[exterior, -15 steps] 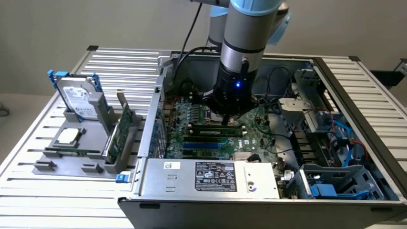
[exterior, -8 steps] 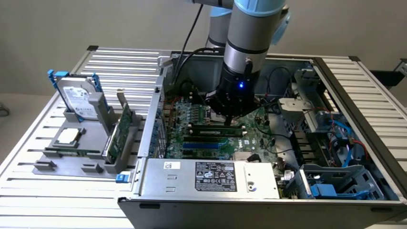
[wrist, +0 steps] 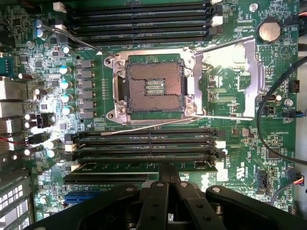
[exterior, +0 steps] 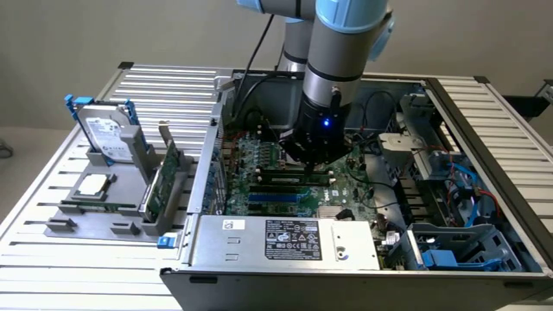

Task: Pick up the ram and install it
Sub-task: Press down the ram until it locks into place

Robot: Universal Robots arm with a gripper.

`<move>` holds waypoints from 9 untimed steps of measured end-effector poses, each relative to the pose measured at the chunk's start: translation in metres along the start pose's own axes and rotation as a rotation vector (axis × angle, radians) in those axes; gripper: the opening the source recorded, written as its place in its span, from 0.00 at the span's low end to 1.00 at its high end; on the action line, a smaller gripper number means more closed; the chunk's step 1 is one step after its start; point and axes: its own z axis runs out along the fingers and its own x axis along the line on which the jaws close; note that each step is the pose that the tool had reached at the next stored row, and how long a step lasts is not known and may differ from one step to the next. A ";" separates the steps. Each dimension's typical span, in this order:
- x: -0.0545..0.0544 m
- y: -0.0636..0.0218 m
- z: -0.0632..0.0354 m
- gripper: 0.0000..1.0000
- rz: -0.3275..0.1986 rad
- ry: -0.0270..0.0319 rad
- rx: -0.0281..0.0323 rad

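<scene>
The ram, a long thin green circuit-board stick, lies along the black memory slot nearest the gripper, in the bank of black slots just beside the open square processor socket. The black gripper has its fingers drawn together, tips at the stick's upper edge near its middle; they do not pinch it and at most bear on it.

The step in hand looks like seating. Finishing it would call for a straight, even press into the slot until the end clips catch.

The green motherboard sits in an open black computer case on a slatted metal table. On the exterior view's left, a grey holder keeps a hard drive, a green expansion card and a silver processor chip.
</scene>
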 end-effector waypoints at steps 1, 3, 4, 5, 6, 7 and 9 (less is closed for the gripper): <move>0.000 0.0000 0.0010 0.11 0.000 -0.0002 0.0024; 0.000 0.0001 0.0025 0.11 0.000 -0.0004 0.0069; 0.000 0.0000 0.0031 0.11 0.000 -0.0005 0.0092; 0.000 0.0000 0.0038 0.11 0.000 -0.0006 0.0116; 0.000 0.0000 0.0043 0.11 0.001 -0.0006 0.0143; 0.000 -0.0001 0.0049 0.11 0.001 -0.0007 0.0166; 0.000 0.0000 0.0056 0.11 0.001 -0.0008 0.0193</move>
